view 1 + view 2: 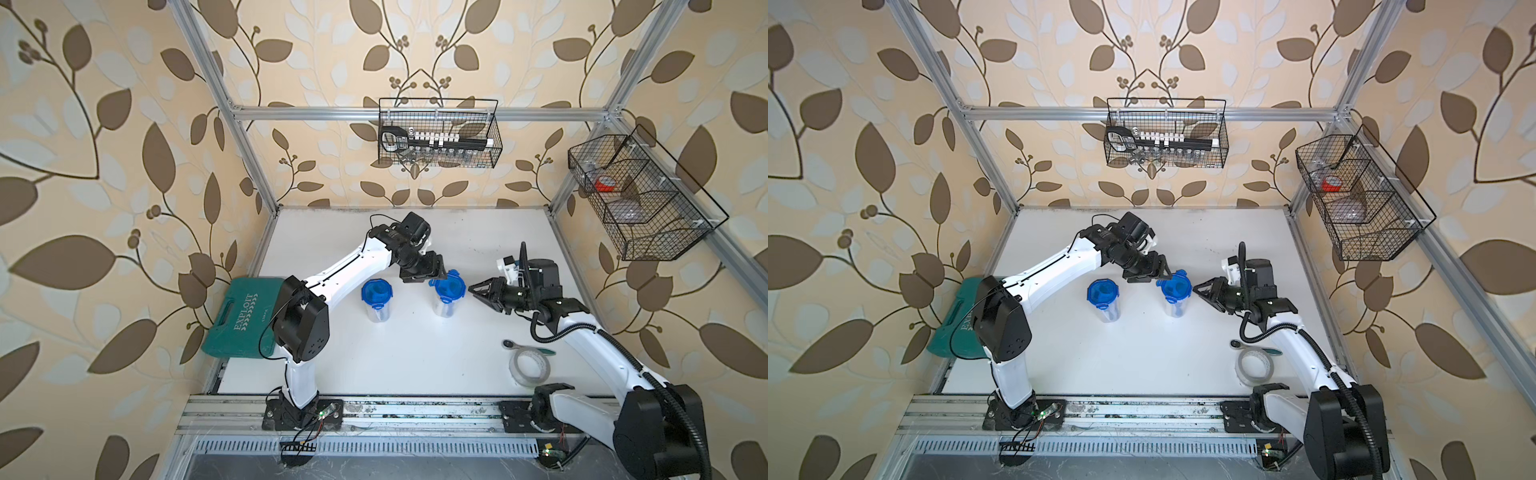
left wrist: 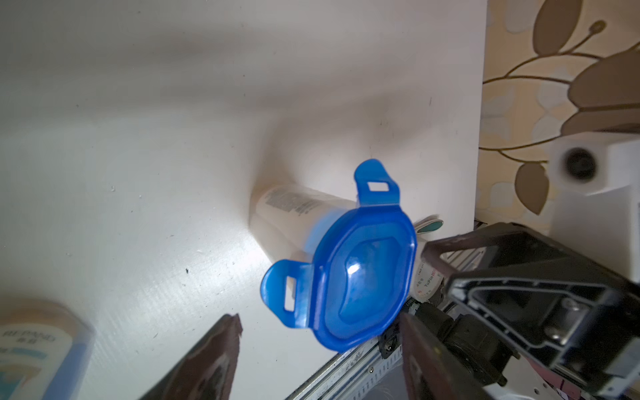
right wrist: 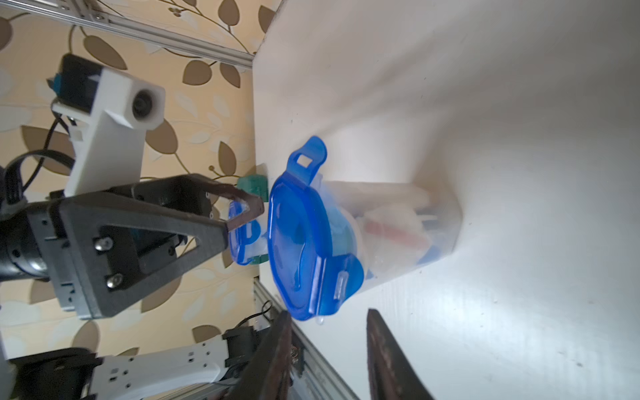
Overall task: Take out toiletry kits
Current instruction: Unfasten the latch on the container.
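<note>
The left jaws stand apart with nothing clamped between them. Their fingers [image 2: 207, 356] flank the edge of the blue lid [image 1: 449, 286] on the right jar [image 1: 444, 309], with the tips just beside one of its tabs. Whether they touch it cannot be told. The right jaws are also parted, with an empty gap between the fingers [image 3: 273, 356]. They point at the same lid from the opposite side, just beside its rim.

Both jars stand upright on the desk [image 1: 415, 357], between the two arms, each with its lid on. On the right jar, two tabs [image 2: 375, 183] flare outward in the left wrist view. In the right wrist view another tab [image 3: 341, 282] lies folded down against the wall. The left jar [image 1: 377, 313] stands apart from both jaws, its lid [image 1: 376, 293] seated.

The kits are inside the jars. The right jar's kit [image 3: 391, 225] shows through the clear wall as white, pink and blue pieces, along with a printed white bottle [image 2: 294, 204]. The left jar's kit [image 2: 31, 346] shows only as a blurred labelled bottle.

A green case [image 1: 245, 318] lies at the desk's left edge. A tape roll [image 1: 530, 368] lies near the right arm.
</note>
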